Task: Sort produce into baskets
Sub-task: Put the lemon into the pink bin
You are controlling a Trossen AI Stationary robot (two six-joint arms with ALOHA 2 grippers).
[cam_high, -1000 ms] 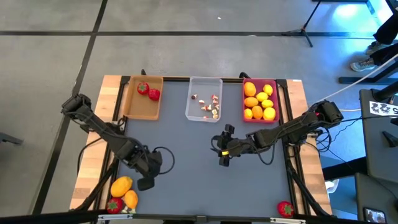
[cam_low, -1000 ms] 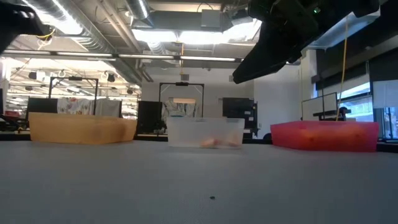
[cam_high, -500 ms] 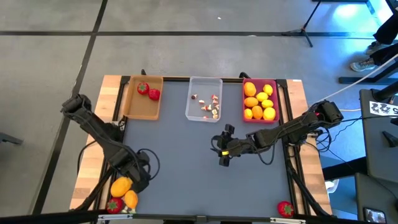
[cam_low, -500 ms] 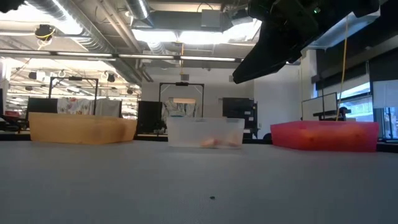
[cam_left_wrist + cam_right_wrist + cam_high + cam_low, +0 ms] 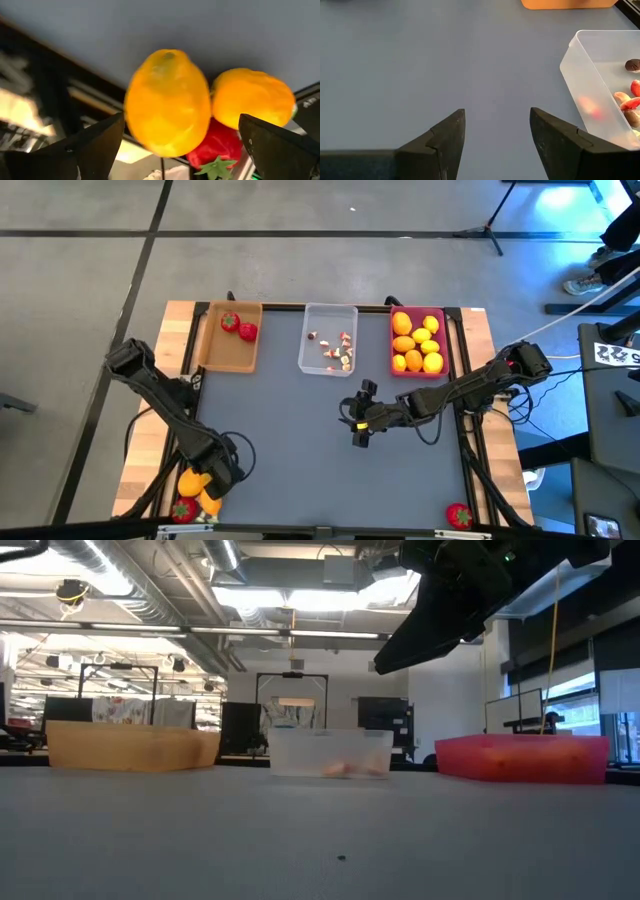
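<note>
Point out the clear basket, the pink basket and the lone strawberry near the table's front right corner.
clear basket (image 5: 303, 352): high view, left wall.
pink basket (image 5: 393, 348): high view, left rim.
lone strawberry (image 5: 458, 516): high view, middle of its red body.

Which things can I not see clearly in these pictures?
- Fruits under the left gripper, high view: the arm covers most of them.
- Strawberry, left wrist view: two yellow-orange fruits hide most of it.
- Pieces in the clear tray, high view: too small to identify.
- Clear tray, right wrist view: cut off by the picture edge.
- Right gripper, low view: only a dark arm shows.
</note>
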